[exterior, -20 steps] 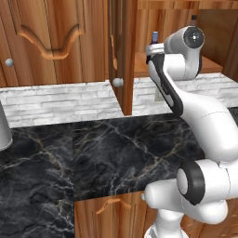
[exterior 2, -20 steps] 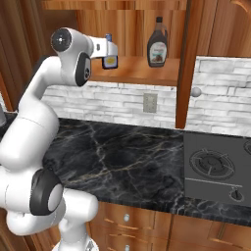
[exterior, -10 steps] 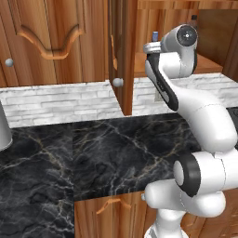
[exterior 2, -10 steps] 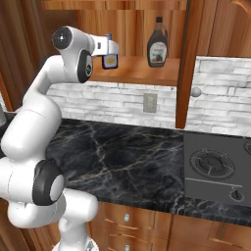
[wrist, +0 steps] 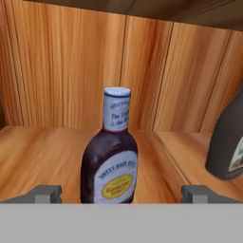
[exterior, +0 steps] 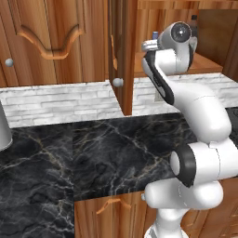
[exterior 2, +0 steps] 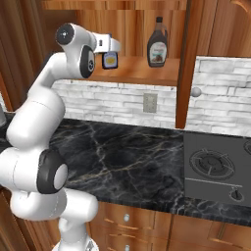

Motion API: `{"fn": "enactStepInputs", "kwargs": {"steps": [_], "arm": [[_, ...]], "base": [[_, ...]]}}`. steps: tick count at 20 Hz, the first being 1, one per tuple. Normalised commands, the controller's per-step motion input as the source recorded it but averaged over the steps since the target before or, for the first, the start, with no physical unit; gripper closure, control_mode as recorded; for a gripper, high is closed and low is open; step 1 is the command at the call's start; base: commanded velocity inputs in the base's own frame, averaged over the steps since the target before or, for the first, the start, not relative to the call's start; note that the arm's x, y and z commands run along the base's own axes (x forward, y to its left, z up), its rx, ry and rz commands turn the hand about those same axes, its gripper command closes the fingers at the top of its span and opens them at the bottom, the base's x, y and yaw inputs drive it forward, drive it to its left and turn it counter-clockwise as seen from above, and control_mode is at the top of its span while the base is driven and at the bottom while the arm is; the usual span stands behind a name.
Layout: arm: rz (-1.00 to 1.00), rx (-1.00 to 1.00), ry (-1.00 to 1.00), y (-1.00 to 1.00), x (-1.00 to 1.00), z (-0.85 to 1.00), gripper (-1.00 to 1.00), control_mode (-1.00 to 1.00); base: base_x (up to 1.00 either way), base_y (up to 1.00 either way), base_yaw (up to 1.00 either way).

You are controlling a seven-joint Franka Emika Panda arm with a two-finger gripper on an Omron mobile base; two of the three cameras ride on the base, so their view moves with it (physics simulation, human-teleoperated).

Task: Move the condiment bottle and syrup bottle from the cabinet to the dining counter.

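Note:
The condiment bottle (wrist: 109, 156), dark red with a pale cap, stands upright on the shelf of the open cabinet (exterior 2: 142, 72). My gripper (wrist: 121, 194) is open, and the bottle sits centred just ahead of its two fingertips (wrist: 47, 193), untouched. From the right base view the gripper (exterior 2: 111, 49) hovers right at that bottle (exterior 2: 111, 60). The brown syrup bottle (exterior 2: 157, 43) stands farther right on the same shelf, and its side shows at the hand view's right edge (wrist: 227, 142). The dining counter is out of view.
The open cabinet door (exterior 2: 188, 54) with a round knob (exterior 2: 196, 91) juts out to the right of the shelf. Below lie a black marble top (exterior 2: 122, 152) with a white brick wall (exterior 2: 122, 98) and a cooktop (exterior 2: 215, 169). A closed cabinet door (exterior: 51, 42) is at left.
The hand has edged slightly closer to the shelf and the condiment bottle. The jaws have stayed open and the bottles have not moved.

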Motion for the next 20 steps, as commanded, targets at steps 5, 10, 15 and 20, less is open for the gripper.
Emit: {"fn": "enactStepInputs", "kwargs": {"steps": [5, 10, 15, 20], "arm": [[-0.02, 0.00, 0.05, -0.01, 0.18, 0.01, -1.00, -1.00], [-0.03, 0.00, 0.04, -0.02, 0.16, 0.00, -1.00, -1.00], [-0.03, 0.00, 0.01, -0.02, 0.18, 0.00, -1.00, -1.00], [-0.03, 0.00, 0.00, 0.00, 0.19, 0.00, -1.00, -1.00]], "base": [[0.00, 0.00, 0.00], [0.00, 0.00, 0.00], [0.00, 0.00, 0.00], [0.00, 0.00, 0.00]]}}
